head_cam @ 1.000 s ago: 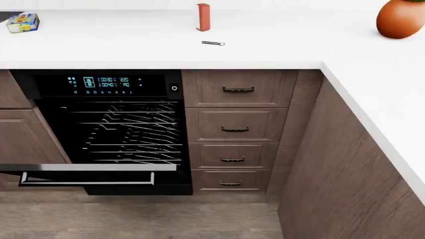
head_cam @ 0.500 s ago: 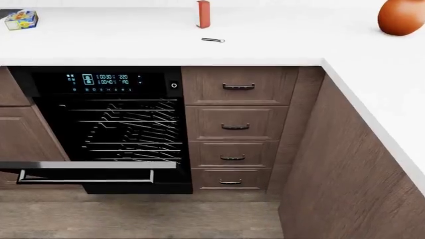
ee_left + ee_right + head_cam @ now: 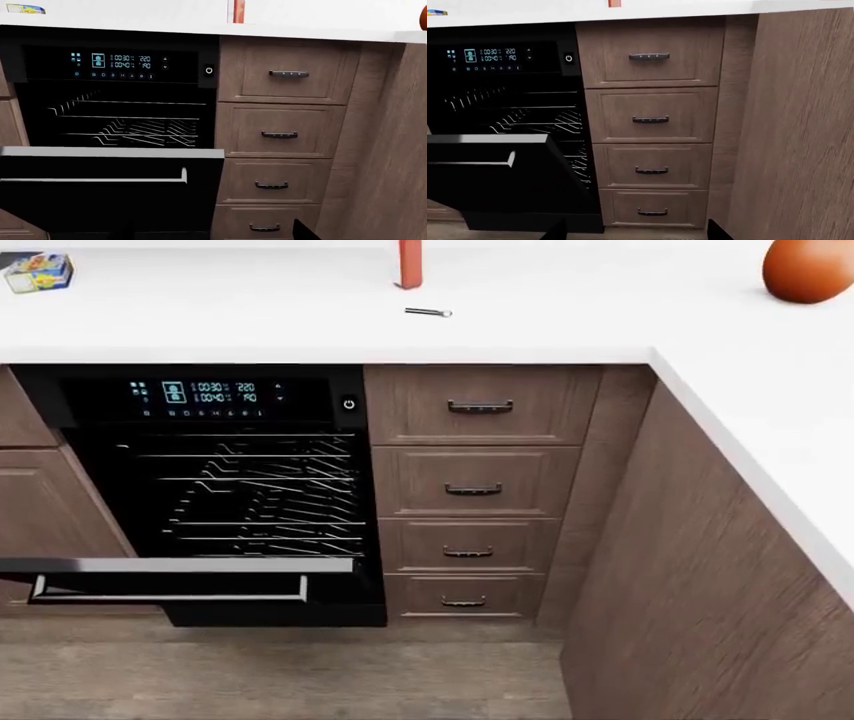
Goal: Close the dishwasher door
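the dishwasher door [image 3: 174, 587] hangs half open, ahead of and well apart from both jaws. whether they are apart i cannot tell. get under its handle [image 3: 93, 179], push up.

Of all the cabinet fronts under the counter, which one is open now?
Only the dishwasher door: the glossy black panel with the long silver bar handle hangs partly open. The four brown drawers beside it are shut.
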